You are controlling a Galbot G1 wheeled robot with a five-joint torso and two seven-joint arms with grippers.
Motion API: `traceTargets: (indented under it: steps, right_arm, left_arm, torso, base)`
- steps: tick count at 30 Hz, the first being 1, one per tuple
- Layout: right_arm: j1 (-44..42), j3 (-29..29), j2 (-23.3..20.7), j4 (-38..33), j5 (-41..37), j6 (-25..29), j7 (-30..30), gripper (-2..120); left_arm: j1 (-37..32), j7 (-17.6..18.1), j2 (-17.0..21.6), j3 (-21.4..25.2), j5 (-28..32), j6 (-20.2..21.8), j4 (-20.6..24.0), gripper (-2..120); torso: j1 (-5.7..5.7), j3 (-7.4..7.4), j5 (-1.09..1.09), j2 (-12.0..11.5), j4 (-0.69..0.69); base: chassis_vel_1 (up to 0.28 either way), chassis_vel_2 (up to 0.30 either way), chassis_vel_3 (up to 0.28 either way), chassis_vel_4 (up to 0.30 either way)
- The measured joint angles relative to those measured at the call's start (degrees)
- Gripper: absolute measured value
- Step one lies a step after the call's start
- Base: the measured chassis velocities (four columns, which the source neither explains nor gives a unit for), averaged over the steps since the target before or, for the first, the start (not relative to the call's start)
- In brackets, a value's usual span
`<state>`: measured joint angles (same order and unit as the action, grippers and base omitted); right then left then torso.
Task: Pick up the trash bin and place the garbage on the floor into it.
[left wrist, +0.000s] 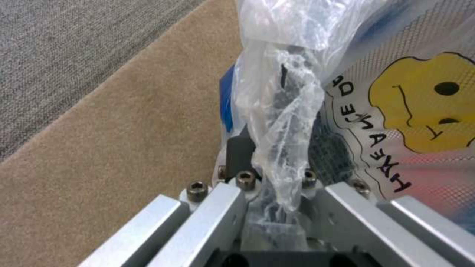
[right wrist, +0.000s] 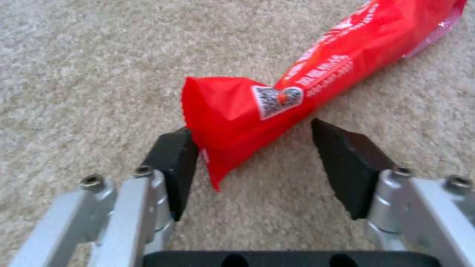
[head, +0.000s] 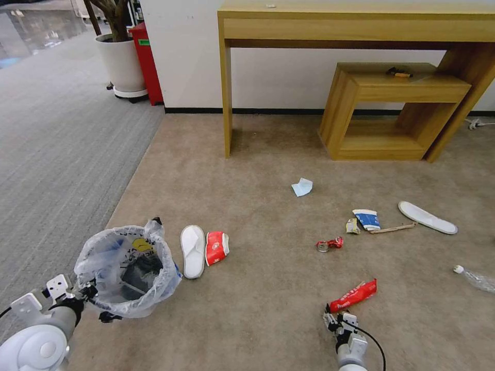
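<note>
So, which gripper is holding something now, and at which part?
The left gripper holds the trash bin by its bag-covered rim. The right gripper is open around the red wrapper's end, holding nothing.

**Room: carpet, wall and wooden furniture**

A beige short-pile carpet (head: 247, 170) covers most of the floor and meets a grey striped carpet (head: 56, 139) along a diagonal seam on the left. A white wall (head: 278, 77) with a dark skirting strip (head: 273, 111) closes the far side. Against it stands a tall light-wood console table (head: 356, 26), and a lower wooden shelf unit (head: 397, 111) sits under its right half. To the left, a white planter (head: 121, 64) holds a tree trunk, with a red cabinet (head: 146, 62) just beside it.
</note>
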<state>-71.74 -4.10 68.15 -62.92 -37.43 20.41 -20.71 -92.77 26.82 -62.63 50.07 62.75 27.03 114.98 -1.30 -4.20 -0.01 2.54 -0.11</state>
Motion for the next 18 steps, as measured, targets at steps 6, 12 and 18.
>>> traceTargets:
  steps: [6,12,18]
  right_arm:
    - [0.0,0.1,0.6,-0.2,2.3,1.0,0.8,54]
    - [-0.2,0.0,0.8,-0.1,3.7,1.4,0.9,55]
    - [-0.3,-0.4,0.7,0.0,4.5,1.7,1.0,56]
  left_arm:
    - [0.0,-0.1,-0.3,0.0,-0.3,-0.1,0.1,0]
    - [0.0,-0.4,-0.7,-0.3,-1.1,-0.3,0.1,0]
    - [-0.2,-0.7,-1.0,-0.3,-1.8,-0.4,0.1,0]
  torso:
    - [0.0,0.0,0.0,0.0,0.0]
    - [0.0,0.0,0.01,0.0,0.0]
    - [0.0,0.0,0.01,0.0,0.0]
  base:
    - [0.0,0.0,0.0,0.0]
    - [0.0,0.0,0.0,0.0]
    - [0.0,0.0,0.0,0.0]
